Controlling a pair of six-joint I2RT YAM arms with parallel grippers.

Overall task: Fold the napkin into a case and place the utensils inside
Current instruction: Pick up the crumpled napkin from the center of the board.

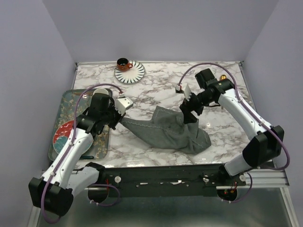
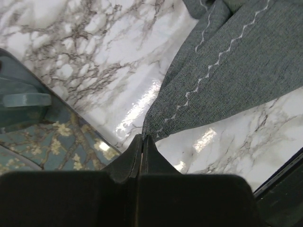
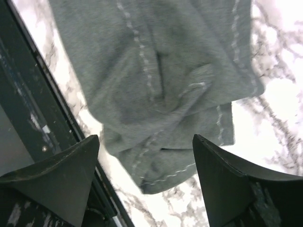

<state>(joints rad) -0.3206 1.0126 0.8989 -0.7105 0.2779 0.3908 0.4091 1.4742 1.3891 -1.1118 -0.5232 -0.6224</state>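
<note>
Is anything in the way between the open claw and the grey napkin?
Nothing visible is. The right claw hangs open just above the napkin, with only air between them. The left claw is shut on the napkin's corner.

Dark grey napkin (image 1: 170, 130), light stitched hem, crumpled at the table's (image 1: 165, 90) front edge, left corner stretched

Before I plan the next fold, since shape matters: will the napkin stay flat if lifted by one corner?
Probably not: the napkin lies bunched in soft wrinkles, so it looks floppy. It narrows toward the left gripper pinching its corner, so it would likely drape and trail.
</note>
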